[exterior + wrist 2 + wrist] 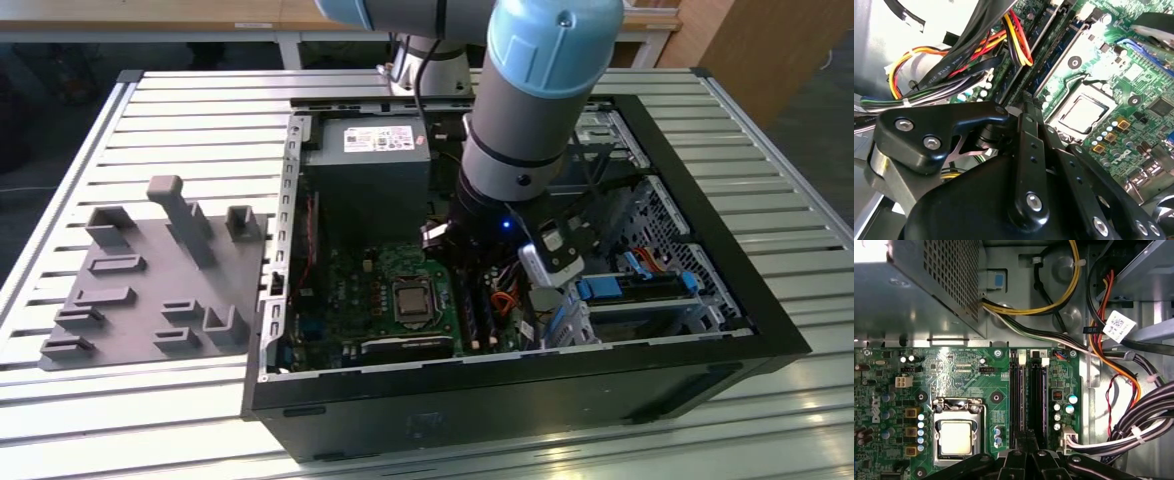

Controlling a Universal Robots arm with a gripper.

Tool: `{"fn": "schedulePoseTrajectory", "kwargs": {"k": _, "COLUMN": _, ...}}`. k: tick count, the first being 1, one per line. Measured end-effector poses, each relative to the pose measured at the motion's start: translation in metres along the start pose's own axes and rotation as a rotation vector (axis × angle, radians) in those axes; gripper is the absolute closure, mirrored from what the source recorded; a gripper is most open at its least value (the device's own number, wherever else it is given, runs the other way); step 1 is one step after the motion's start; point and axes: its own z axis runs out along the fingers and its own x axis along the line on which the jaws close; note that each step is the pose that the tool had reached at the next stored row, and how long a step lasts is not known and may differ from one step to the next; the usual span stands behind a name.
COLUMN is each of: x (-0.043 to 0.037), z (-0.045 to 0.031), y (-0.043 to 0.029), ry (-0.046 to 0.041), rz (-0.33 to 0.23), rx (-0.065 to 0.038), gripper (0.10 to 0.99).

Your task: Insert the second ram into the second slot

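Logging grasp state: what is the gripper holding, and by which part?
Nothing: the gripper is down at the memory slots, its jaws shut and empty.

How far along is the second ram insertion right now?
Approach looks done: the arm is down inside the open computer case, with the tool directly over the memory slots beside the processor socket. In hand: the tool does not hold the second ram. Left: a seated stick in the second slot cannot be confirmed; the slots look dark.
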Motion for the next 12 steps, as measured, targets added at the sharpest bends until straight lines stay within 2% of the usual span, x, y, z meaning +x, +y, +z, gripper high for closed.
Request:
{"fn": "schedulePoseTrajectory", "kwargs": {"k": 3, "x": -0.0001, "z": 0.0031, "y": -0.0004, "ry": 0.0006, "rz": 0.0, "rx": 0.002, "gripper": 0.98}}
{"fn": "schedulePoseTrajectory", "kwargs": {"k": 6, "x": -0.0002, "z": 0.0022, "y": 0.0002, "ry": 0.0009, "rz": 0.0, "rx": 0.004, "gripper": 0.98}}
{"fn": "schedulePoseTrajectory", "kwargs": {"k": 7, "x": -0.0002, "z": 0.0016, "y": 0.0002, "ry": 0.0001, "rz": 0.0, "rx": 0.001, "gripper": 0.98}}
{"fn": "schedulePoseTrajectory", "kwargs": {"k": 9, "x": -0.0001, "z": -0.0018, "y": 0.0006, "ry": -0.0011, "rz": 0.0, "rx": -0.003, "gripper": 0.98}}
{"fn": "schedulePoseTrajectory", "kwargs": {"k": 12, "x": 0.0004, "z": -0.0108, "y": 0.0006, "ry": -0.0001, "rz": 0.0, "rx": 0.0, "gripper": 0.98}}
